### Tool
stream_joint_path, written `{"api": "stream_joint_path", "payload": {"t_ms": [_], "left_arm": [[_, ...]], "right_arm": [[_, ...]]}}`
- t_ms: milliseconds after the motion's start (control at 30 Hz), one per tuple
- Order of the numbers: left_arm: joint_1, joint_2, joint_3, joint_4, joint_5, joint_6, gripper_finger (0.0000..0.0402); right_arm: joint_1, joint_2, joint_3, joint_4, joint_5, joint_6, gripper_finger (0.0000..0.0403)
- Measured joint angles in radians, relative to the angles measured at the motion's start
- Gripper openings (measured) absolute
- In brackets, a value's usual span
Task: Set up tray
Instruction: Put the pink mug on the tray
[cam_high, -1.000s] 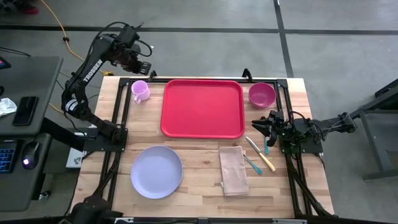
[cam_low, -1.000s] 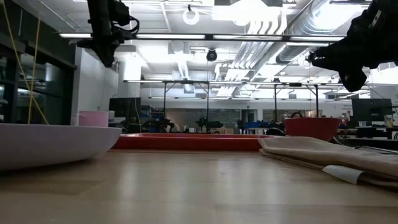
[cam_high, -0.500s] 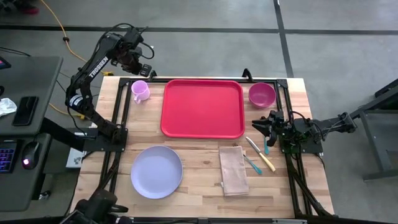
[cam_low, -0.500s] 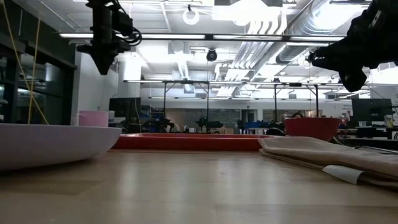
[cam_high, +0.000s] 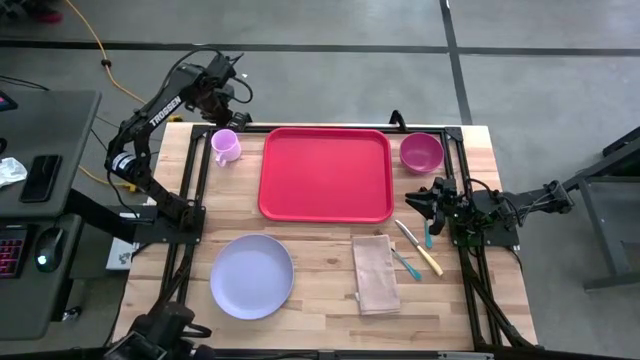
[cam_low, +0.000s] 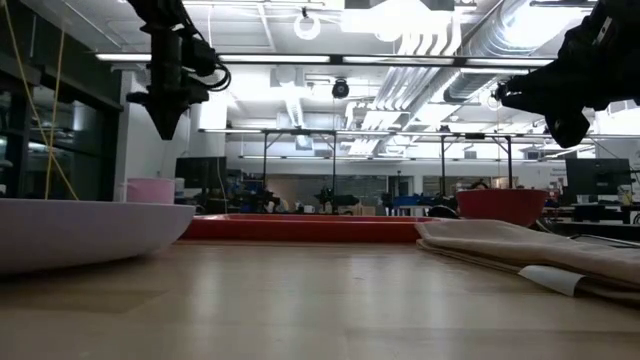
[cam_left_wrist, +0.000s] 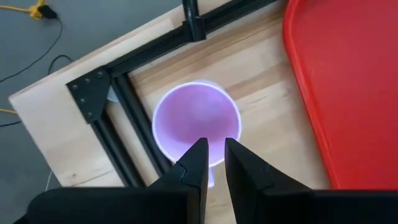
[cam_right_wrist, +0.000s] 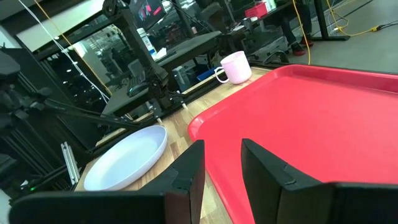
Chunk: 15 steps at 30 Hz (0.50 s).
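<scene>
The red tray (cam_high: 325, 173) lies flat at the far middle of the table, with nothing on it. A pink cup (cam_high: 226, 146) stands upright on the wood left of the tray. My left gripper (cam_left_wrist: 216, 144) hangs above the cup (cam_left_wrist: 196, 121), pointing down, its fingers a narrow gap apart with nothing between them. It is well clear of the cup's rim in the low view (cam_low: 165, 130). My right gripper (cam_high: 410, 200) waits open and level at the table's right side, facing the tray (cam_right_wrist: 323, 118).
A lavender plate (cam_high: 251, 276) sits near the front left. A beige napkin (cam_high: 375, 273) lies at the front middle, with a knife (cam_high: 418, 247) and teal-handled cutlery (cam_high: 407, 265) beside it. A magenta bowl (cam_high: 421, 152) stands right of the tray. Black frame rails (cam_left_wrist: 134, 118) run beside the cup.
My left gripper has come down toward the pink cup and tipped to point more steeply downward. It stays above the cup, and the gap between its fingers is unchanged.
</scene>
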Motion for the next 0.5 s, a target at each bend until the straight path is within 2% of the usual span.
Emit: {"api": "stream_joint_path", "payload": {"t_ms": [167,500], "left_arm": [[0.027,0.000,-0.042,0.054,-0.005,0.030,0.0085],[0.126,0.000,-0.043,0.096,0.151,0.067,0.0085]], "right_arm": [[0.000,0.000,0.000,0.000,0.000,0.015,0.0083],[0.000,0.000,0.000,-0.002,-0.001,0.036,0.0083]]}}
